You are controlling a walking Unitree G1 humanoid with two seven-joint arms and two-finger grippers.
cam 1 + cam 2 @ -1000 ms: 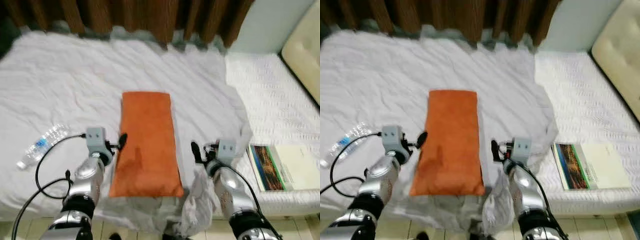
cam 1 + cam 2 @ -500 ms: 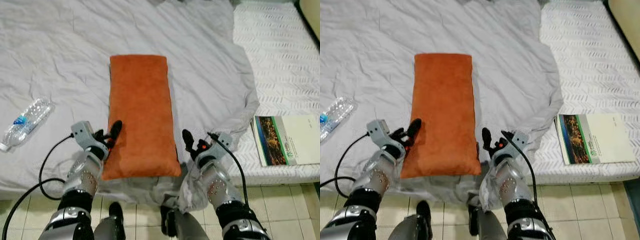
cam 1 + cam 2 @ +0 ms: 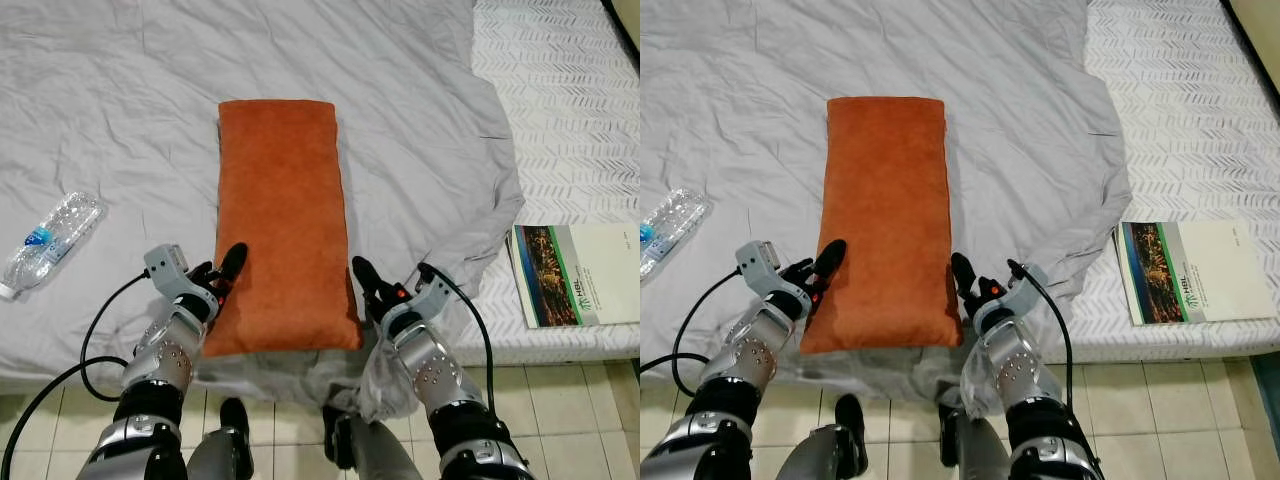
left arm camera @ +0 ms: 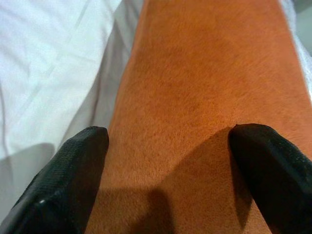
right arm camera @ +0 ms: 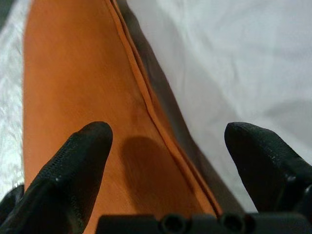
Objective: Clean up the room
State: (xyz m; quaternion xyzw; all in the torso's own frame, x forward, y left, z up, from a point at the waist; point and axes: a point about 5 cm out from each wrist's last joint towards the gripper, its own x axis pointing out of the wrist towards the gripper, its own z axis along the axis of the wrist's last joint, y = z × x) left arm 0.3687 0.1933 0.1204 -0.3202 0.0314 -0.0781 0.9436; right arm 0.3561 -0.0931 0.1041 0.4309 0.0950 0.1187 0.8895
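On the grey-sheeted bed point(image 3: 120, 110), both spread grippers, left gripper point(image 4: 168, 146) and right gripper point(image 5: 165, 146), straddle the orange pillow point(image 3: 282, 215) edges

No legible text is found. Print on the booklet point(image 3: 577, 289) cover and on the blue label of the water bottle point(image 3: 48, 245), both lying on the bed point(image 3: 120, 120), is too small to be read.

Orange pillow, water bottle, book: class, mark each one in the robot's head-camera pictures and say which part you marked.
Orange pillow point(image 3: 280, 200): left eye view, middle of its top face.
Water bottle point(image 3: 55, 240): left eye view, clear body near the blue label.
Book point(image 3: 1195, 270): right eye view, pale part of the cover.
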